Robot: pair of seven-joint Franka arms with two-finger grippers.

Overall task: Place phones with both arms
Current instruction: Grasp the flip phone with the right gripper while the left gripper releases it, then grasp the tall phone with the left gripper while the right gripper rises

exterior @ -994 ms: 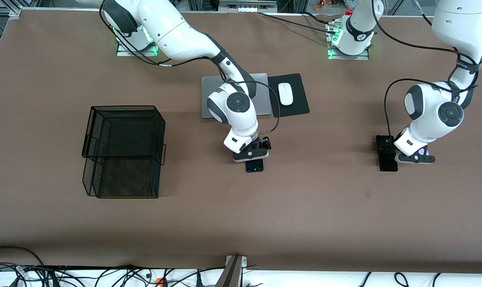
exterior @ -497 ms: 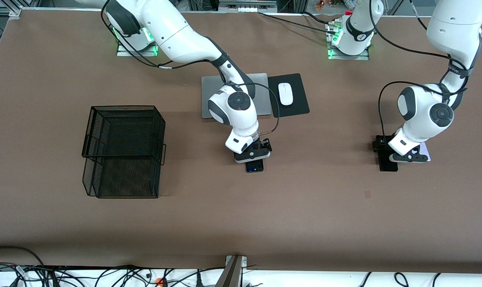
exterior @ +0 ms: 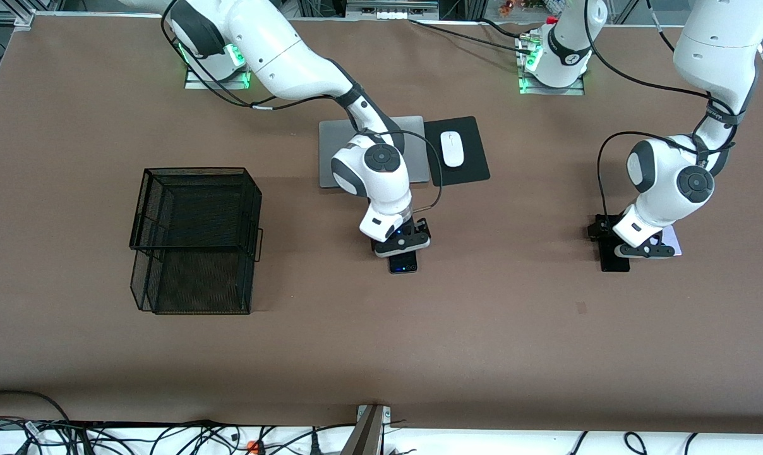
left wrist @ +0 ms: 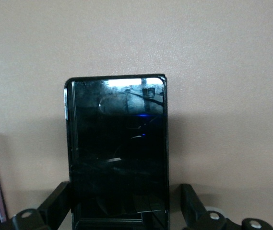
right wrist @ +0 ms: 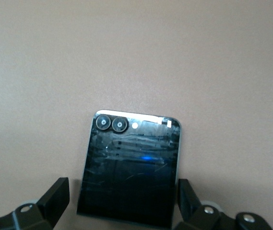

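The right gripper (exterior: pixel 402 248) is spread astride the black flip phone (exterior: pixel 403 261) at mid-worktop; its wrist view shows the right-hand finger right against the phone's edge. The left gripper (exterior: pixel 640 249), also spread, straddles the black slab phone (exterior: pixel 612 260) toward the left arm's end. The lilac-white phone (exterior: pixel 672 238) just beside it is mostly hidden. The worktop (exterior: pixel 482 328) is brown.

The left arm's wrist hides most of the lilac-white phone (exterior: pixel 672 238) and the slab phone's (exterior: pixel 612 259) upper end.
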